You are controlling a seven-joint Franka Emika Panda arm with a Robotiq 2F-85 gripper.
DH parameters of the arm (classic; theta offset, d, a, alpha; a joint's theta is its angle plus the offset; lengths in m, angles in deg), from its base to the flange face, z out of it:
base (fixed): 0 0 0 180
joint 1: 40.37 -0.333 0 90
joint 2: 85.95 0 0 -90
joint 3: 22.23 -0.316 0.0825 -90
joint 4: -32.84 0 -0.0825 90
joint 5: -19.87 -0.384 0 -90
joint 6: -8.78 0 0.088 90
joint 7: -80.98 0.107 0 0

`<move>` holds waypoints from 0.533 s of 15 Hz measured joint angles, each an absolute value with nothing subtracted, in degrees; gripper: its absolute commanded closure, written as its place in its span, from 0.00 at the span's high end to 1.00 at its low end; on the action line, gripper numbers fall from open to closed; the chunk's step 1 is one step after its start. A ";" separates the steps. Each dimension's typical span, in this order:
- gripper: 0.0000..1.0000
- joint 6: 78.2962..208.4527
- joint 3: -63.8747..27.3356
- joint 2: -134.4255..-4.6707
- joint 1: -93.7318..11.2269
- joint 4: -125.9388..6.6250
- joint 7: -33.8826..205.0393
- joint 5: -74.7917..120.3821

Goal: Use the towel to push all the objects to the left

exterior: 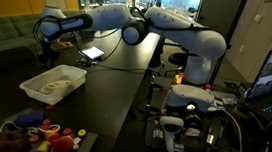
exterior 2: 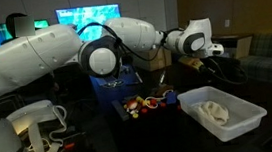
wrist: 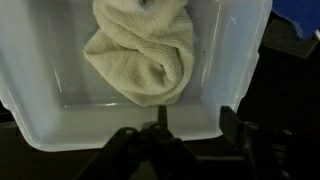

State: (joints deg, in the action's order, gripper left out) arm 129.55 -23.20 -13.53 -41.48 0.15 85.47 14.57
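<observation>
The towel point(wrist: 140, 55), a crumpled pale cloth, lies inside the white plastic tray point(wrist: 40, 120); it also shows in both exterior views point(exterior: 53, 88) point(exterior 2: 215, 112). My gripper point(wrist: 197, 118) hangs above the tray's near wall, jaws apart with nothing between them, clear of the towel. In both exterior views the gripper point(exterior: 45, 53) point(exterior 2: 218, 66) hovers over the tray point(exterior: 29, 88) point(exterior 2: 243, 126). The objects point(exterior: 49, 137) point(exterior 2: 145, 103), small red, yellow and orange toys, sit in a cluster on the black table away from the tray.
A brown plush point(exterior: 2, 145) lies beside the toy cluster at the table's near end. A tablet point(exterior: 93, 52) rests on the table behind the tray. A couch point(exterior: 2, 44) stands beyond the table. Cables and gear point(exterior: 181, 122) crowd the robot's base.
</observation>
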 measured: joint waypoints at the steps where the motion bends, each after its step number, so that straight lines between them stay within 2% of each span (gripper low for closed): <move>1: 0.98 129.54 -23.16 -13.58 -41.40 0.40 85.49 14.57; 8: 1.00 120.97 -23.77 -17.16 -40.55 0.66 84.62 14.20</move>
State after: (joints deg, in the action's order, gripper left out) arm 120.97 -23.77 -17.16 -40.55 0.66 84.62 14.20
